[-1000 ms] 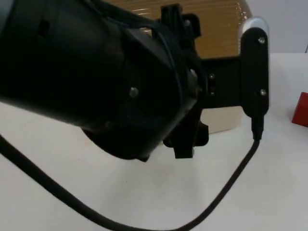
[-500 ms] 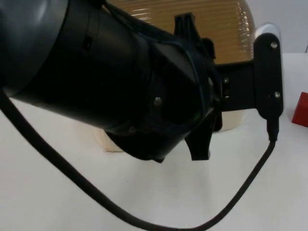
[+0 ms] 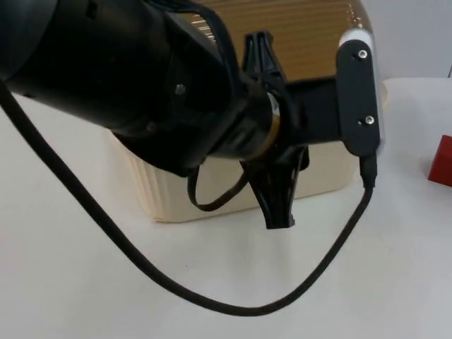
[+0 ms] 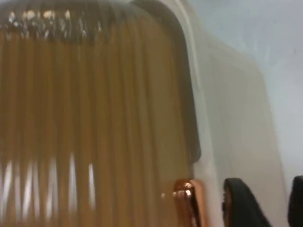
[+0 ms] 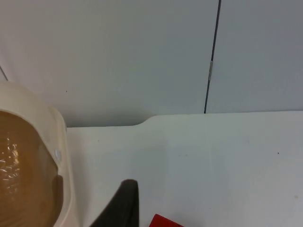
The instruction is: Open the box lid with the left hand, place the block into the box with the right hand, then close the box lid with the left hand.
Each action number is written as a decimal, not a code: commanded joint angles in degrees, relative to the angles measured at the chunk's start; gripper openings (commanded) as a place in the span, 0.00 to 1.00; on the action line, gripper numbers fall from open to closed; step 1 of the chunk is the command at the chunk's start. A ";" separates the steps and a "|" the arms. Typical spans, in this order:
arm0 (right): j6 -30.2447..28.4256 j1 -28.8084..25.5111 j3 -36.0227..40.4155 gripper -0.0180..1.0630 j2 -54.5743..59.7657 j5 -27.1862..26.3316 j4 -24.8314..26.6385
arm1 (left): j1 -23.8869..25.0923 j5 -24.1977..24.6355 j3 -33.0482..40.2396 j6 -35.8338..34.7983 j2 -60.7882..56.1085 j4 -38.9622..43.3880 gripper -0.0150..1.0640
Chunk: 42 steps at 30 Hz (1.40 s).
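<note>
We see the cream box (image 3: 212, 191) sitting on the white table (image 3: 106, 282), its ribbed amber lid (image 3: 296, 28) on top of it. The left gripper (image 3: 272, 127) hangs over the box's front wall, just below the lid; we cannot tell how its fingers stand. The red block (image 3: 443, 161) lies well to the right of the box. The right gripper (image 5: 124, 203) waits high above the table; its fingers' state is unclear.

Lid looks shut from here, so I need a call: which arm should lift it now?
Left. The left gripper hangs at the front of the cream ribbed plastic box, with its amber ribbed lid close ahead in the left wrist view. The right gripper waits high above the table.
</note>
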 commanded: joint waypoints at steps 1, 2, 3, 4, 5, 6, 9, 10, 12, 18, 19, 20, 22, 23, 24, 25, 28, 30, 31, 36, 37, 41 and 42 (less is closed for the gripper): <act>-0.25 0.00 -0.39 0.98 -0.03 0.07 -0.38 | 0.23 -2.63 -0.29 -0.10 -0.35 0.63 0.20; -0.25 0.00 -0.39 0.98 -0.03 0.07 -0.38 | 0.23 -2.63 -0.29 -0.10 -0.35 0.63 0.13; -0.25 0.00 -0.39 0.98 -0.03 0.07 -0.38 | 0.23 -2.63 -0.29 -0.10 -0.35 0.63 0.13; -0.25 0.00 -0.39 0.98 -0.03 0.07 -0.38 | 0.23 -2.36 -0.29 -0.10 -0.35 0.63 0.03; -0.25 0.00 -0.39 0.98 -0.03 0.07 -0.38 | 0.23 -1.80 -0.29 -0.10 -0.35 0.63 0.01; -0.25 0.00 -0.39 0.98 -0.03 0.07 -0.38 | 0.23 -1.65 -0.29 -0.10 -0.35 0.63 0.01; -0.25 0.00 -0.39 0.98 -0.03 0.07 -0.38 | 0.23 0.34 -0.29 -0.10 -0.35 0.63 0.01; -0.25 0.00 -0.39 0.98 -0.03 0.07 -0.38 | 0.23 2.21 -0.29 -0.10 -0.35 0.63 0.01; -0.25 0.00 -0.39 0.98 -0.03 0.07 -0.38 | 0.23 3.33 -0.65 -0.10 -0.35 0.63 0.01; -0.25 0.00 -0.39 0.98 0.09 0.05 -0.38 | 0.23 3.31 -1.33 -0.42 -0.35 0.63 0.01; -0.25 0.00 -0.39 0.98 0.09 0.05 -0.38 | 0.23 3.05 -1.33 -0.52 -0.35 0.63 0.01; -0.25 0.00 -0.39 0.98 0.09 0.05 -0.38 | 0.23 2.40 -1.33 -0.52 -0.35 0.63 0.01; -0.25 0.00 -0.39 0.98 0.09 0.05 -0.38 | 0.72 1.13 -1.33 -0.52 -0.35 0.63 0.01; -0.25 0.00 -0.39 0.98 0.09 0.05 -0.38 | 1.00 -0.46 -1.33 -0.96 -0.35 0.63 0.01; -0.25 0.00 -0.39 0.98 0.09 0.05 -0.38 | 1.71 -1.65 -1.33 -1.47 -0.35 0.63 0.01; -0.25 0.00 -0.39 0.98 0.09 0.05 -0.38 | 2.10 -1.91 -1.33 -1.92 -0.35 0.63 0.01; -0.25 0.00 -0.39 0.98 0.09 0.05 -0.38 | 2.30 -1.50 -1.33 -2.03 -0.35 0.63 0.01; -0.25 0.00 -0.39 0.98 0.09 0.05 -0.38 | 2.30 -1.71 -1.33 -2.03 -0.35 0.63 0.01; -0.25 0.00 -0.39 0.98 0.09 0.05 -0.38 | 2.30 -2.21 -1.33 -2.03 -0.35 0.63 0.01; -0.25 0.00 -0.39 0.98 0.12 -0.05 -0.38 | 2.30 -3.36 -1.33 -1.92 0.10 0.63 0.01; -0.25 0.00 -0.39 0.98 0.12 -0.05 -0.38 | 2.30 -3.24 -1.33 -1.92 0.24 0.63 0.01; -0.25 0.00 -0.39 0.98 0.12 -0.05 -0.38 | 2.30 -2.83 -1.33 -1.81 0.24 0.63 0.01; -0.25 0.00 -0.39 0.98 0.12 -0.05 -0.38 | 2.55 -2.83 -1.33 -1.81 0.34 0.63 0.01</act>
